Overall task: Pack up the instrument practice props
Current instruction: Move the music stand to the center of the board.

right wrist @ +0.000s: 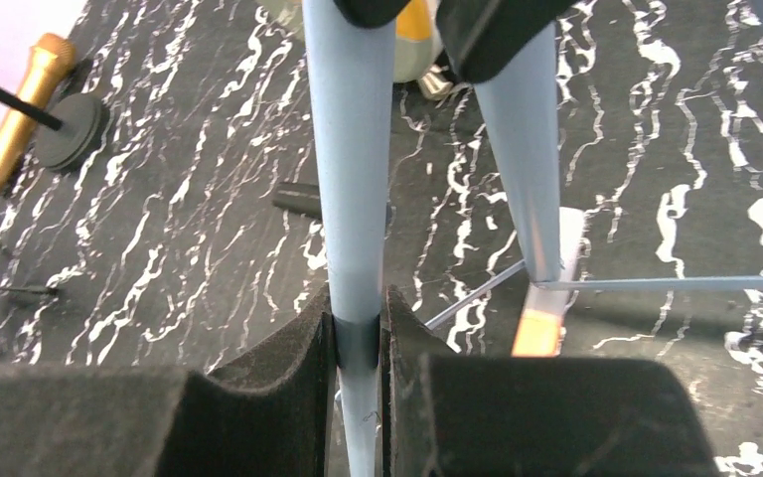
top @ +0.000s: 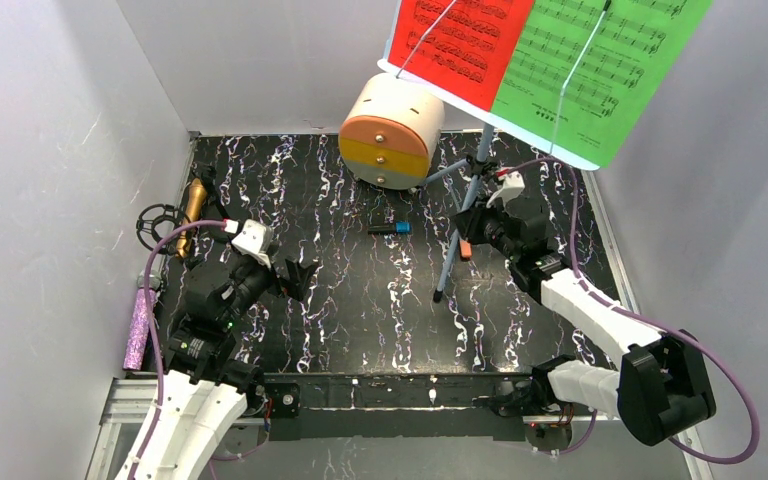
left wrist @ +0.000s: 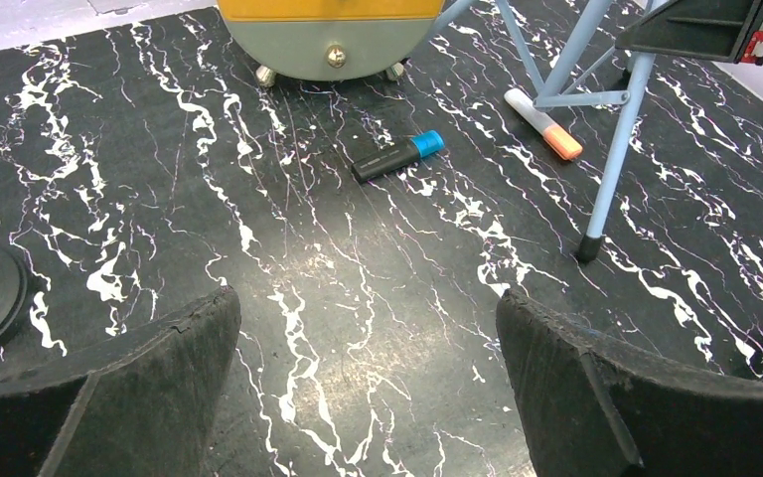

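Now my right gripper [right wrist: 358, 328] clamps the sheet-music tripod [right wrist: 353, 149] by one leg: stiff, light, likely top-heavy; left gripper [left wrist: 363, 318] released

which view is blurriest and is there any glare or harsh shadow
Right wrist: blurriest; the pale-blue tripod leg clamped in the right gripper and the orange-tipped marker beyond it are soft. Left wrist: sharp, the blue-capped black marker crisp, a faint sheen on the marbled tabletop. Top external: even light, soft shadows, no harsh glare.
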`<state>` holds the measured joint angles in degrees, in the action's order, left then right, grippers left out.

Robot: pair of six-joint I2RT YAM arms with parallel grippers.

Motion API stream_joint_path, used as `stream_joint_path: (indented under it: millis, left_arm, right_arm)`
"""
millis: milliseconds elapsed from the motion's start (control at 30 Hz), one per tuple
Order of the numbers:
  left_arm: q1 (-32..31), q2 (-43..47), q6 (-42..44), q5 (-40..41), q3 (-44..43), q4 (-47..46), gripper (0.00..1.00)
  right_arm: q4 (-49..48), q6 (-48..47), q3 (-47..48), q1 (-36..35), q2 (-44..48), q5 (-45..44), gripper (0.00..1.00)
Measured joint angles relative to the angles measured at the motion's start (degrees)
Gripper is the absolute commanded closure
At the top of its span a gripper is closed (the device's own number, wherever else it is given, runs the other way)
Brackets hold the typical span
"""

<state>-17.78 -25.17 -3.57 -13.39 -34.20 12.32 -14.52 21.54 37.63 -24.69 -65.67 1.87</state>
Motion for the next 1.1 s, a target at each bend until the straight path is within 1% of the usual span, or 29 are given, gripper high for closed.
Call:
stream_joint_path:
  millis: [333, 633, 800, 967, 1100]
  left_arm:
    - [0.0, -0.9, 0.0, -0.5, 0.0, -0.2, 0.02]
    - [0.0, -3.2, -1.0, -2.1, 0.0, -0.7, 0.01]
    - [0.0, -6.7, -3.8, -3.6, -0.3, -3.0, 0.02]
    - [0.0, -10.5, -7.8, -5.6, -2.0, -5.9, 0.04]
    - [0.0, -13.4, -11.3, -7.5, -3.7, -10.4, 0.05]
  right_arm:
    - [-3.0, 4.3, -1.1, -2.5, -0.5, 3.5, 0.99]
    - [-7.8, 6.9, -1.1, -6.3, -3.8, 5.4, 0.99]
    - [-10.4, 7.7, -0.5, -7.3, -6.0, 7.3, 0.98]
    - [-10.6, 7.5, 0.9, -7.8, -7.9, 9.5, 0.93]
    - [-10.5, 6.7, 2.3, -8.1, -9.4, 10.4, 0.9]
